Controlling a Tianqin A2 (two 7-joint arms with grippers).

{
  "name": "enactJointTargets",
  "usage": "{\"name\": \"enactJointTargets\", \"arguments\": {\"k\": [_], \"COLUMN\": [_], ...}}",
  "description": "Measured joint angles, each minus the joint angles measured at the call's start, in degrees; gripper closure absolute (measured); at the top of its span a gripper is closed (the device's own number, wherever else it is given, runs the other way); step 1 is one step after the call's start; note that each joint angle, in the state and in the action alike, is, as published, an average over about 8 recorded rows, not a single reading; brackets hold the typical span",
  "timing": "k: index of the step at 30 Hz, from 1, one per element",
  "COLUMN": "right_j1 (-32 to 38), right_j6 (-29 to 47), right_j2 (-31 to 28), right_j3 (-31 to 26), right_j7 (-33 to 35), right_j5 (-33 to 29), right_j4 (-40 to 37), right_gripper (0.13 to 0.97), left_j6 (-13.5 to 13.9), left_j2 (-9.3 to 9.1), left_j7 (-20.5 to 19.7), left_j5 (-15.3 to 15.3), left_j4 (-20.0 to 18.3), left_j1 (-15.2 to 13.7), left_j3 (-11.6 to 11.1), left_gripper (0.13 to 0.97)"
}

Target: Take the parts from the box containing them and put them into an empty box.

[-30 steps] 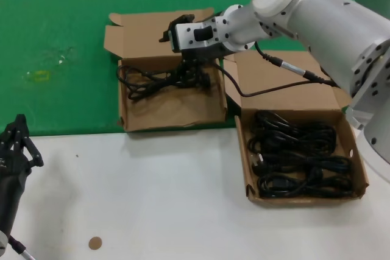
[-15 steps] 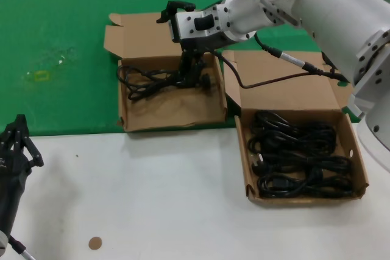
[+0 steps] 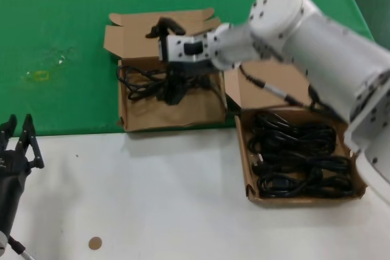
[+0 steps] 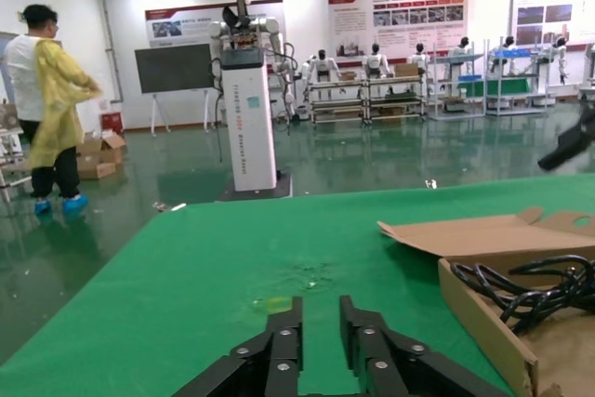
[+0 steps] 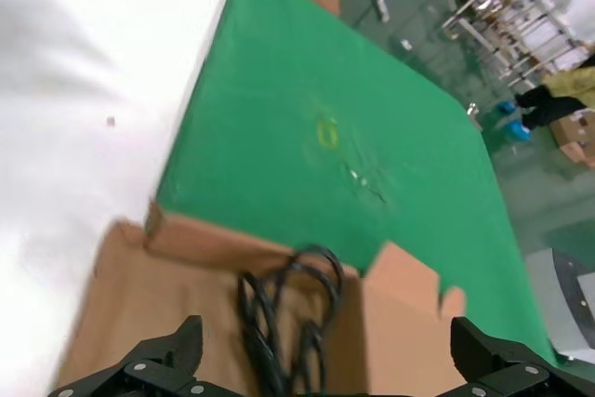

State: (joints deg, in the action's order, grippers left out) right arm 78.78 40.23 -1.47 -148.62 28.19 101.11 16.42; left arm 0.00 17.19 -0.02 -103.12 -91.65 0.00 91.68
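Observation:
Two brown cardboard boxes lie open. The far-left box (image 3: 177, 117) on the green cloth holds one black cord bundle (image 3: 139, 81). The near-right box (image 3: 242, 156) holds several coiled black cords (image 3: 298, 156). My right gripper (image 3: 173, 92) reaches across over the far-left box, above the end of that cord. In the right wrist view the right gripper (image 5: 325, 355) is wide open, with the cord (image 5: 279, 313) lying between and below its fingertips (image 5: 186, 346) on the box floor (image 5: 149, 295). My left gripper (image 3: 17, 141) is parked at the near left, its fingers (image 4: 288, 323) slightly apart and empty.
The green cloth (image 3: 61, 22) covers the far half of the table and white tabletop (image 3: 158, 199) the near half. A small brown disc (image 3: 94, 243) lies near the front. The far-left box and cord also show in the left wrist view (image 4: 483, 313). A person (image 4: 51, 109) stands far off.
My right wrist has swung left and turned over the far-left box. The cord bundle stays in that box. My left gripper's fingers now show apart.

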Motion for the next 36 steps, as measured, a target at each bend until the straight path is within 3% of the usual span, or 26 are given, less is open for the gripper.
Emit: {"name": "enactJointTargets", "arguments": {"k": [10,18,22,30,36], "right_j1": [-11.2,-20.4,-25.0,-34.1,-41.0], "right_j6": [-5.7,-10.4,-12.7,-17.4,-20.9], "right_j2": [-2.2,-4.1,-5.0,-6.8,-8.2], "right_j3": [8.1,14.7,18.0,24.7,29.6], "right_j7": [-4.0,-7.3,-8.9,-12.2,-14.7], "right_j5": [0.3,0.5,0.6,0.9,1.1], "right_j4": [10.7,19.4,23.8,32.6,39.2], "right_gripper": [0.146,0.129,0.129,0.129,0.129], "left_j6": [0.0,0.0,0.0,0.0,0.0], "left_j2": [0.00,0.00,0.00,0.00,0.00], "left_j7": [0.0,0.0,0.0,0.0,0.0], "left_j5": [0.0,0.0,0.0,0.0,0.0], "left_j4": [0.0,0.0,0.0,0.0,0.0], "left_j1": [0.0,0.0,0.0,0.0,0.0], "left_j3": [0.0,0.0,0.0,0.0,0.0], "left_gripper": [0.818,0.642,0.642,0.416,0.312]}}
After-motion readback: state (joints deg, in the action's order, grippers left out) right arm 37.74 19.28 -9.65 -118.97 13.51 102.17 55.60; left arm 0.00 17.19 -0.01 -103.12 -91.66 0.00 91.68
